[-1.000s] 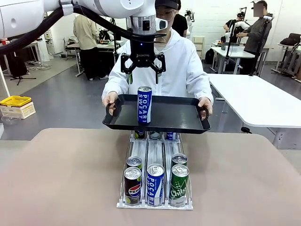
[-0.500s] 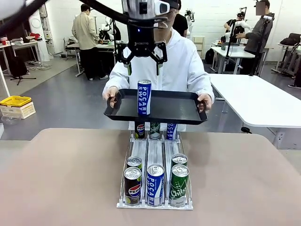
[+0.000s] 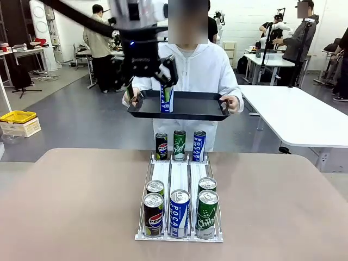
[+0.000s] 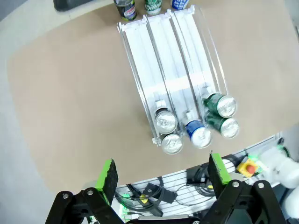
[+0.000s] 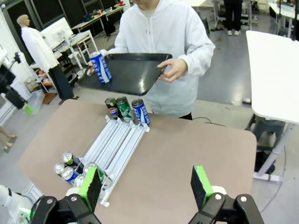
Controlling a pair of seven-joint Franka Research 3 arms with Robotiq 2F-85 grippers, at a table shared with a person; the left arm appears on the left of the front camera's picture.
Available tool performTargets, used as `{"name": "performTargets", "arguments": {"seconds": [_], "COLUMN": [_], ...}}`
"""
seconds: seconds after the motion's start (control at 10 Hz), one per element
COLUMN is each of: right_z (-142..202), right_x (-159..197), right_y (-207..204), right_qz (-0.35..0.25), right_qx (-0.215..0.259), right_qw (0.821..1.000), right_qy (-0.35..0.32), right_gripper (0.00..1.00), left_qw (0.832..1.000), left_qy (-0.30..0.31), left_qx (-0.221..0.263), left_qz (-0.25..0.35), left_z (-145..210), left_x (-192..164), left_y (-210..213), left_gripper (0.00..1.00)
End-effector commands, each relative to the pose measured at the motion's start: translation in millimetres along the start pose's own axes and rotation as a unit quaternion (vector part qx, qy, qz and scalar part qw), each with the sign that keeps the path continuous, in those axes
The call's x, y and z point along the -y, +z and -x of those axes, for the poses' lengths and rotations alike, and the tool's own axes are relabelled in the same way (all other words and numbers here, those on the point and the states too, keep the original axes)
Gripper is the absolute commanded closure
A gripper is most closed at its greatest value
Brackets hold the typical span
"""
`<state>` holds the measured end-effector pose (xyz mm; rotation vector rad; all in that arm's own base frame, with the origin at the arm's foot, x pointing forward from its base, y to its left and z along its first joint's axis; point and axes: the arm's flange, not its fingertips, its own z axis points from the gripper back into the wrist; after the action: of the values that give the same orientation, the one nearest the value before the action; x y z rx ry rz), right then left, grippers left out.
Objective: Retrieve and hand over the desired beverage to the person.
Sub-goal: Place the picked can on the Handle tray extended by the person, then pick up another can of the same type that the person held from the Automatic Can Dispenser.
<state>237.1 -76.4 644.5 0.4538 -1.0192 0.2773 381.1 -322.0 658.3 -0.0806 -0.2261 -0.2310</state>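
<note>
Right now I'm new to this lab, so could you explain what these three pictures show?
A two-armed robot shares a table with a person. The front picture looks across the table at that person. The other two come from cameras on the arms' wrists, looking past each arm's own tool: the left tool and right tool, both open and empty. On the table lies a clear rack with drink cans in three lanes. The person holds a black tray with one blue can standing on it.
</note>
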Motion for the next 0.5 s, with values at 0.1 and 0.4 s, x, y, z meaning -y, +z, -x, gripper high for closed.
{"name": "performTargets", "arguments": {"seconds": [0.1, 0.4], "right_z": [-0.8, -0.8], "right_x": [-0.1, -0.1], "right_y": [-2.5, -2.5], "right_qz": [-0.014, -0.014], "right_qx": [0.002, 0.002], "right_qw": [1.0, 1.0], "right_qy": [0.0, 0.0], "right_gripper": [0.0, 0.0], "left_qw": [1.0, 0.999], "left_qy": [-0.022, 0.03], "left_qx": [0.003, -0.024], "left_qz": [0.015, 0.002], "left_z": [32.8, 23.1], "left_x": [-30.5, -29.6], "left_y": [-22.6, -25.5], "left_gripper": [0.0, 0.0]}}
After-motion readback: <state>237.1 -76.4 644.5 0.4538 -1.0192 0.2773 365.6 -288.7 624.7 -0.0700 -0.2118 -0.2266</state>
